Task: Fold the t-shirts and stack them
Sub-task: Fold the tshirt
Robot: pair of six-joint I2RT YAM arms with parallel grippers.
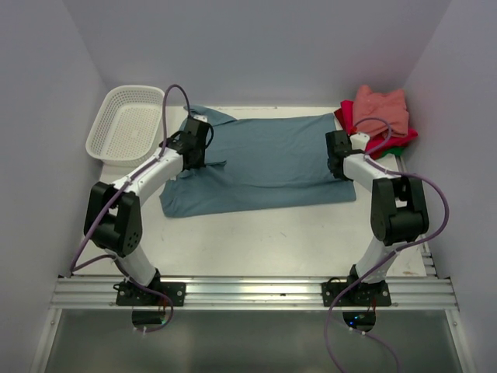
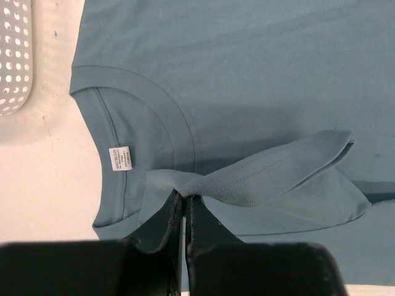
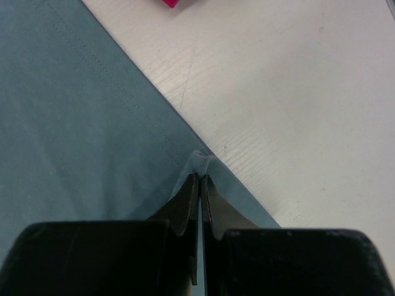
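A large teal-blue t-shirt (image 1: 264, 159) lies spread flat across the table, collar to the left. My left gripper (image 1: 194, 151) is shut on a pinch of the shirt's sleeve fabric (image 2: 259, 179) beside the collar (image 2: 142, 123), lifting it into a fold. My right gripper (image 1: 339, 159) is shut on the shirt's hem edge (image 3: 203, 161) at the right side. A stack of folded salmon-pink (image 1: 380, 109), red (image 1: 392, 141) and green (image 1: 397, 151) t-shirts sits at the back right corner.
A white plastic mesh basket (image 1: 124, 124) stands at the back left, its rim also in the left wrist view (image 2: 15, 55). Bare white table (image 1: 272, 241) lies in front of the shirt. Walls close in on both sides and the back.
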